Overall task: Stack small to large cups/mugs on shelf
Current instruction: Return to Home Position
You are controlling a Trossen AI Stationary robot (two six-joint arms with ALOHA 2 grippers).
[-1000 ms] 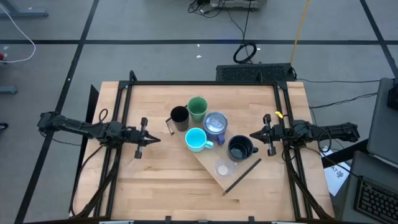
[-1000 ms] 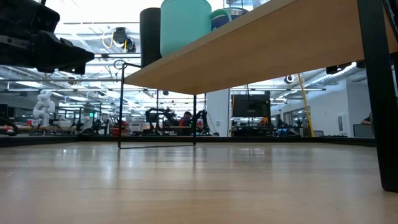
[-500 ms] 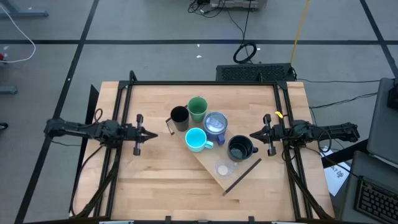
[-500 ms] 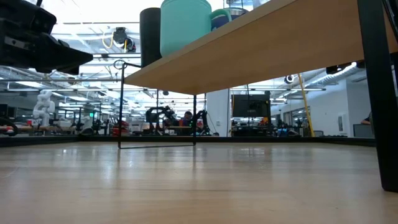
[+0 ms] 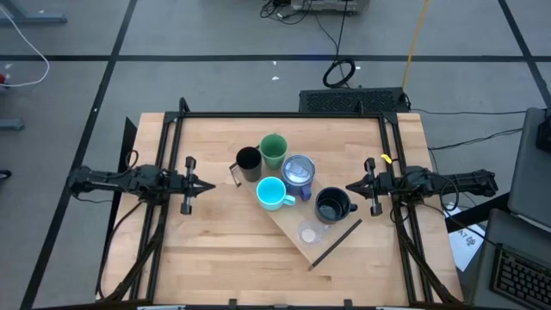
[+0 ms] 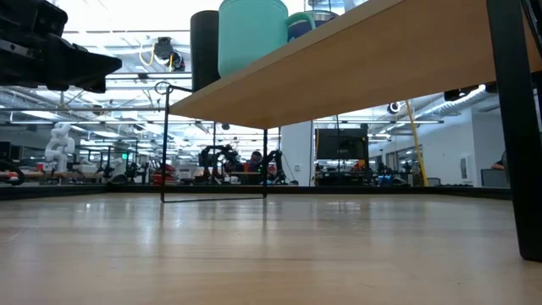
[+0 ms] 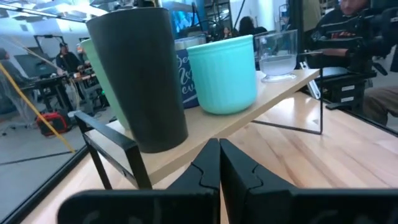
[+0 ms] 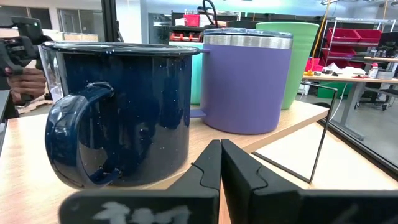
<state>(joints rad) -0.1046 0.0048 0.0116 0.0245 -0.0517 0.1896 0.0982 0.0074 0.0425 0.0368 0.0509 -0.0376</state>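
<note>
While both arms reach in low from opposite sides, the wooden table (image 5: 215, 258) carries the shelf (image 5: 288, 217), a light plank set at a slant across its middle, raised on dark brackets. All six vessels stand upright on the plank. The left gripper (image 5: 211, 184) hangs over the table's left part, well apart from the shelf and pointing at it. Its wrist view shows the two fingers pressed together with nothing between them. The right gripper (image 5: 349, 187) hangs near the plank's right end, close to the dark navy mug (image 5: 331, 205) but not touching it, fingers likewise pressed together and empty. The bluish-purple tumbler (image 5: 299, 170) stands mid-plank, with the navy mug to its right. The green cup (image 5: 274, 149) stands at the far end, with the black cup (image 5: 249, 161) close beside it on the left. The cyan mug (image 5: 271, 192) stands just beside the tumbler, at the plank's left edge. The clear glass cup (image 5: 308, 233) stands alone at the near end, beside the bracket (image 5: 337, 244).
</note>
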